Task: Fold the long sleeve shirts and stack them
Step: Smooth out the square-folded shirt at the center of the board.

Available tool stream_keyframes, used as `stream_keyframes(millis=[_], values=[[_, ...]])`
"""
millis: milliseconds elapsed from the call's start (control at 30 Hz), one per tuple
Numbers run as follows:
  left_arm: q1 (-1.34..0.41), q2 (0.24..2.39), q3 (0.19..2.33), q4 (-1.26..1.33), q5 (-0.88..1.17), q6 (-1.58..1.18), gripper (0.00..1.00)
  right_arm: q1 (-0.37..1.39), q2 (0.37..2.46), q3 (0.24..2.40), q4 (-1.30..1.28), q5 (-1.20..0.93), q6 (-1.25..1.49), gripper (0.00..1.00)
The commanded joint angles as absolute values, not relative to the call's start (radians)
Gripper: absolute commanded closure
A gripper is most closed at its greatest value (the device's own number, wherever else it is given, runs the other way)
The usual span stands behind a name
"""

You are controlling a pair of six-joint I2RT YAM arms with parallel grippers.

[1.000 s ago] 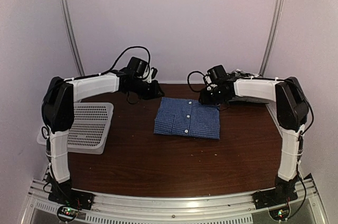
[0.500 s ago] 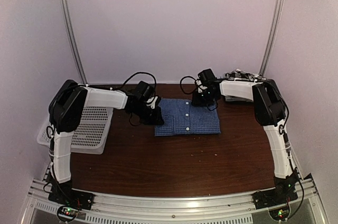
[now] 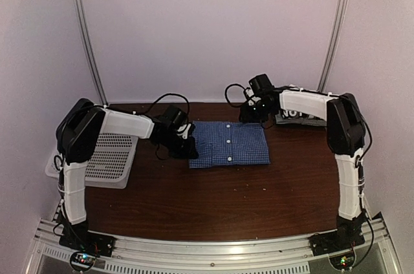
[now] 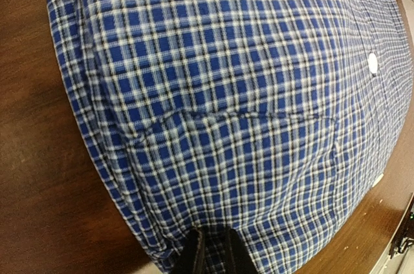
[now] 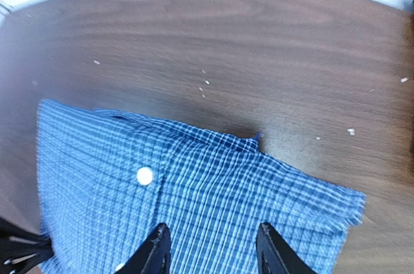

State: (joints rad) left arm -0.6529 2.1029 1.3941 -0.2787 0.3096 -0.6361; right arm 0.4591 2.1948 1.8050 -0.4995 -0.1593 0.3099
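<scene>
The left jaws have come to the edge of the blue shirt (image 3: 233, 145) and squeezed nearly closed; we cannot tell if they pinch cloth. The shirt lies folded between both jaws. The right jaws have opened wider above its corner. We think folding is done, stacking next.

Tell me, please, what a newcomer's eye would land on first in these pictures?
The folded blue checked shirt in the middle of the dark table draws the eye first. The left claw sits at the shirt's left edge with its jaws narrow, while the right claw hovers open over the far edge. A white mesh basket stands at the table's left side.
</scene>
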Motion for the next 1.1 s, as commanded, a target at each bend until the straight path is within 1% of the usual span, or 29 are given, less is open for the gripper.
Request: stream_keyframes(millis=[0, 133, 300, 400, 567, 667, 900, 1067], values=[[-0.661, 2.049, 1.360, -0.285, 0.297, -0.646, 0.87, 0.471, 2.041, 1.687, -0.470, -0.144, 0.323, 0.56], [-0.661, 2.023, 1.345, -0.286, 0.305, -0.649, 0.87, 0.470, 1.993, 1.576, -0.421, -0.127, 0.327, 0.62], [-0.661, 1.994, 1.379, -0.314, 0.298, -0.641, 0.87, 0.453, 2.052, 1.592, -0.432, -0.113, 0.302, 0.73], [-0.661, 1.988, 1.410, -0.330, 0.284, -0.639, 0.87, 0.428, 2.113, 1.645, -0.449, -0.114, 0.291, 0.76], [-0.660, 2.018, 1.508, -0.357, 0.265, -0.612, 0.87, 0.386, 2.231, 1.745, -0.468, -0.103, 0.302, 0.76], [-0.652, 2.075, 1.587, -0.376, 0.241, -0.592, 0.86, 0.370, 2.301, 1.808, -0.490, -0.112, 0.339, 0.73], [-0.596, 2.251, 1.808, -0.374, 0.167, -0.562, 0.86, 0.370, 2.302, 1.807, -0.481, -0.118, 0.381, 0.51], [-0.550, 2.377, 1.935, -0.370, 0.148, -0.574, 0.87, 0.366, 2.296, 1.824, -0.499, -0.086, 0.385, 0.49]])
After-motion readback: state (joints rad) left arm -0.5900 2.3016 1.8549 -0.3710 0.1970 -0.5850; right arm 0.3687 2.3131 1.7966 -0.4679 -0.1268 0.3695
